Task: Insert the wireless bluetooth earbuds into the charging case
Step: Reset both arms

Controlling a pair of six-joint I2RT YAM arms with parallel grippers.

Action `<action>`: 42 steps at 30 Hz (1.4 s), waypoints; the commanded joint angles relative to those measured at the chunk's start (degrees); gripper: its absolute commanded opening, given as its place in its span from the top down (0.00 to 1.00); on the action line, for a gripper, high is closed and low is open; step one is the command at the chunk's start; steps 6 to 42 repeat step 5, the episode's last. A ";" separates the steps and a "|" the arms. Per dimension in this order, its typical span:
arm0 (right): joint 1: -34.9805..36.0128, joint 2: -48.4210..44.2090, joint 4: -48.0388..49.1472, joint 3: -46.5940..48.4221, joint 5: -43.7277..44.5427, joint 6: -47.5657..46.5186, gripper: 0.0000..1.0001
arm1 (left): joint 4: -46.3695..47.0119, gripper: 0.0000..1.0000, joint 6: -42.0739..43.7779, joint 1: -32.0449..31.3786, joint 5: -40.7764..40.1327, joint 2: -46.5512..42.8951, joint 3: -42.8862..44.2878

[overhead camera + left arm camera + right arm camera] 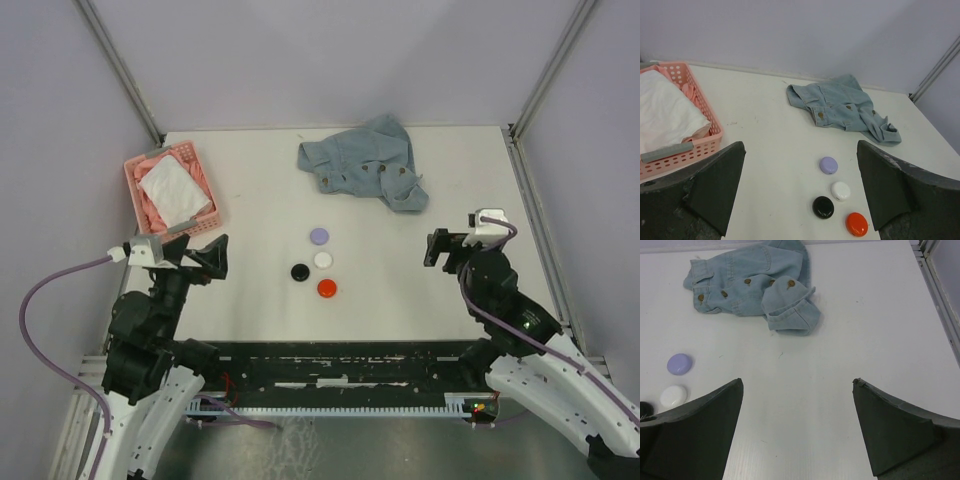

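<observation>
Item: four small round lidded cases, all shut, clustered mid-surface: one lilac case [319,236], one white case [323,259], one black case [299,271], one orange-red case [327,288]. The white lies just beside the lilac, with the black and orange-red near it toward the arms; whether any touch cannot be told. Loose earbuds: none visible in any view; whether they sit inside the shut cases cannot be told, so the scene fits either earbuds already stowed with lids down or cases awaiting opening. Handling note, as judgement: the cases look smooth, low and domed, likely to skid under a one-sided pinch; one claw bracing the base while the other works the lid seam would suit. Left claw [800,195]: released, fingers spread wide, holding nothing, hovering short of the cluster. Right claw [797,430]: released, likewise vacant, over bare surface [250,210] to the right of the cases. Also present: one crumpled denim garment [365,165] at the far side; one pink basket [170,190] at far left, holding one white cloth [172,192].
</observation>
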 commanded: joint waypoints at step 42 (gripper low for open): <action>0.07 2.12 2.25 2.35 -2.40 -2.16 0.01 | 2.63 0.01 2.02 0.54 0.88 0.13 -0.18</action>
